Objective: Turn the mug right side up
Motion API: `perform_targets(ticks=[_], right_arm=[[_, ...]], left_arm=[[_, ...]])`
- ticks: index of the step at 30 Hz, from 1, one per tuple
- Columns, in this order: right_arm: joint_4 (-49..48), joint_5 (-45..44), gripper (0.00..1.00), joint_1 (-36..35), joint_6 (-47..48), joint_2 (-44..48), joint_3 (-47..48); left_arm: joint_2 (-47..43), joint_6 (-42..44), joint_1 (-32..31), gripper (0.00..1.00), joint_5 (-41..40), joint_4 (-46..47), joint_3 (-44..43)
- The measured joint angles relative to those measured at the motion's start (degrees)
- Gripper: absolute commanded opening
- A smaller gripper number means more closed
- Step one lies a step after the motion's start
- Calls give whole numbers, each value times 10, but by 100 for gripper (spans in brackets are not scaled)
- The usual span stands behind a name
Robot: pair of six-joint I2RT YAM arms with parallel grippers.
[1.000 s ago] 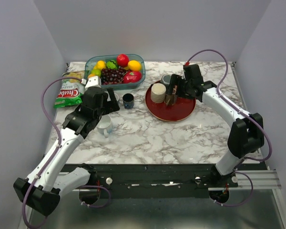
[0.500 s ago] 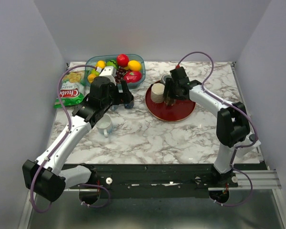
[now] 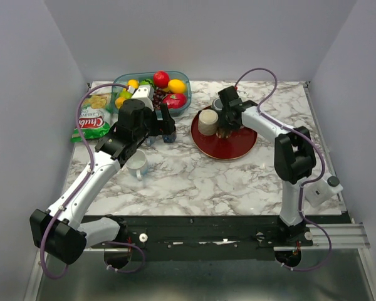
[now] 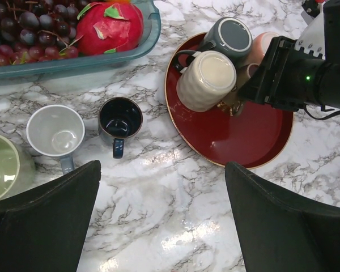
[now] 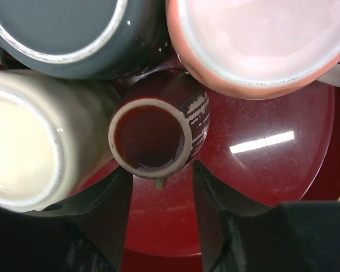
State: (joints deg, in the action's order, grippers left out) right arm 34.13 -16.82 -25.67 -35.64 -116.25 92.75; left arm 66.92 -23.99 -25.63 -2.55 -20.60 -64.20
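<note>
**Left pincer** (image 4: 163,168): hangs over the bare tabletop (image 3: 194,182) with its fingers spread wide and nothing between them. Below it stand a white mug (image 4: 55,130) and a dark blue mug (image 4: 120,118), both mouth up and apart from each other. By my reading, neither is the task's thing.

**Red plate** (image 4: 255,141), further back and to the right: carries four mugs, all base up, bunched together. They are a cream mug (image 5: 22,147), a grey mug (image 5: 62,28), a pink mug (image 5: 260,39) and, in the pocket between them, a small brown mug (image 5: 153,136).

**Right pincer** (image 5: 160,173): looks straight down on the brown mug. Its fingers are parted about as wide as the mug, one on either side, and it has hold of nothing. Whether a finger touches the mug wall cannot be told from the wrist view.

**Key relation:** the brown mug sits directly below the right pincer, its long axis vertical, mouth down on the plate.
- The cream mug is just beside it on one finger's side.
- The grey and pink mugs crowd its far side.
- Only the side toward the bare plate is free.

**Judgement:**
- The right arm is plainly the nearer; the left pincer is well apart.
- The next move calls for a descent and a close across the mug wall without nudging the cream mug.
- After that come a lift and a half-turn about a horizontal axis.

**Fruit tray** (image 3: 122,81): at the far edge, not involved.
</note>
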Motion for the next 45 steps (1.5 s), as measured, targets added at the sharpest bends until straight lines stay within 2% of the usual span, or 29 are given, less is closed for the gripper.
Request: perform_targets(ticks=[8, 11, 14, 15, 27, 34, 40, 45], right_arm=[[9, -2, 32, -2, 0, -13, 0], [11, -2, 23, -2, 3, -16, 0], [12, -2, 4, -2, 7, -16, 0], [12, -3, 1, -2, 8, -16, 0], [-2, -2, 1, -2, 26, 9, -33], [9, 30, 1, -1, 27, 129, -87], [0, 91, 1, -1, 27, 254, -83], [-29, 179, 1, -1, 11, 289, -51]], left_arm=[[0, 0, 0, 99, 0, 0, 3], [0, 0, 0, 99, 0, 0, 3], [0, 0, 0, 99, 0, 0, 3], [0, 0, 0, 99, 0, 1, 4], [0, 0, 0, 99, 1, 4, 10], [0, -3, 0, 99, 23, 17, 10], [16, -2, 0, 99, 51, 20, -18], [31, -11, 0, 99, 114, 45, -64]])
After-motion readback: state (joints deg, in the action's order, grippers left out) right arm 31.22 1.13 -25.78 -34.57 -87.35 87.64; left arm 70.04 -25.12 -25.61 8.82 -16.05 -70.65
